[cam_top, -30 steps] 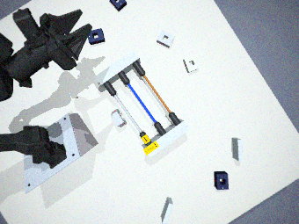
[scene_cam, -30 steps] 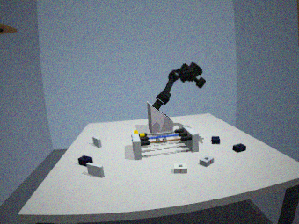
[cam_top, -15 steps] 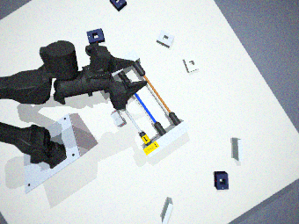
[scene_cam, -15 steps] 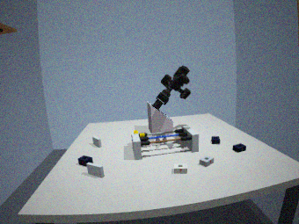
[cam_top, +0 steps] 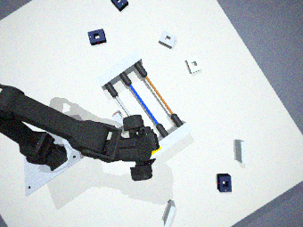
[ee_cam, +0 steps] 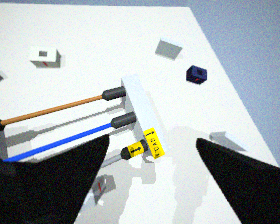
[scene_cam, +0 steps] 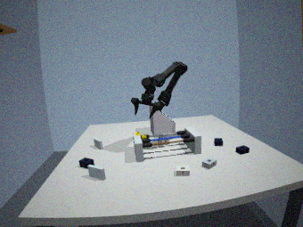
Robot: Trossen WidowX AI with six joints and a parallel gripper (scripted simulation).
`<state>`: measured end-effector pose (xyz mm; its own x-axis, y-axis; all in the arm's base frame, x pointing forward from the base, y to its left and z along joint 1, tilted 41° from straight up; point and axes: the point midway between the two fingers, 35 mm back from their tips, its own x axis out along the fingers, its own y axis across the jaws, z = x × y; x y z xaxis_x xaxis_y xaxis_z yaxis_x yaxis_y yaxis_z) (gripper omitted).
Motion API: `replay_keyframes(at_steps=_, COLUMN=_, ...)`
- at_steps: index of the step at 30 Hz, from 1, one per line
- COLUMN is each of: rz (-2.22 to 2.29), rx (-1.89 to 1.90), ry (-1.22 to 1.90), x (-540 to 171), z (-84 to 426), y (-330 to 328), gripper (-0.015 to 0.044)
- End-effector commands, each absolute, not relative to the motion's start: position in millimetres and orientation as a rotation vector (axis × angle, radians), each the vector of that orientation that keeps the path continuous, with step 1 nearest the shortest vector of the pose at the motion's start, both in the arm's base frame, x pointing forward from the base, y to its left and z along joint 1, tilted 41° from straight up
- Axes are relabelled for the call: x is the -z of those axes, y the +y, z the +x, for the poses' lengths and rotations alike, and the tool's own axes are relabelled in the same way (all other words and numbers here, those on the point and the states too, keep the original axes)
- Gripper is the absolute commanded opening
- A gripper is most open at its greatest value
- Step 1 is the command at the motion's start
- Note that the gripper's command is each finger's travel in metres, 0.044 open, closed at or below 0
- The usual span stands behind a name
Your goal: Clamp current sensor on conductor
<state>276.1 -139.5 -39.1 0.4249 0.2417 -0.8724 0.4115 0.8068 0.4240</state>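
Observation:
My gripper (cam_top: 138, 146) (scene_cam: 143, 115) (ee_cam: 152, 140) is open and empty, pointing down above the LOAD end of the conductor frame. The grey LOAD conductor (cam_top: 120, 105) (ee_cam: 113, 159) is the frame's nearest to the arm's base. The yellow LOAD marker (ee_cam: 154, 143) shows between the fingertips in the wrist view; the arm mostly covers it in the top view. A small grey sensor (cam_top: 117, 115) (ee_cam: 102, 187) with a red mark stands on the table beside the LOAD conductor, partly hidden by the arm and the left finger. Its jaws and arrow direction cannot be made out.
A blue conductor (cam_top: 143, 104) (ee_cam: 65, 140) and an orange one (cam_top: 159, 94) (ee_cam: 55, 109) run alongside, between two pale end blocks. White blocks (cam_top: 167, 39) (cam_top: 193, 67), several dark blue blocks (cam_top: 97, 36) (ee_cam: 197, 74) and grey upright plates (cam_top: 240, 151) (ee_cam: 168, 48) stand around the frame.

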Motion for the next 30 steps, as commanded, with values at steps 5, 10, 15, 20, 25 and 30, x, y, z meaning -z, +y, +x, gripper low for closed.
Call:
replay_keyframes(at_steps=5, rz=0.953, rx=0.106, ry=1.261, x=82.4, z=234.1, y=-135.6, gripper=0.044)
replay_keyframes(at_steps=10, rz=0.953, rx=0.106, ry=1.261, x=82.4, z=234.1, y=-135.6, gripper=0.044)
replay_keyframes(at_steps=15, rz=0.953, rx=0.106, ry=1.261, x=82.4, z=234.1, y=-135.6, gripper=0.044)
replay_keyframes(at_steps=20, rz=0.953, rx=0.106, ry=1.261, x=82.4, z=234.1, y=-135.6, gripper=0.044)
replay_keyframes(at_steps=25, rz=0.902, rx=0.016, ry=1.3, x=76.4, z=238.6, y=-113.2, gripper=0.044)
replay_keyframes(at_steps=30, rz=0.72, rx=-0.296, ry=1.418, x=54.9, z=239.4, y=-36.2, gripper=0.044)
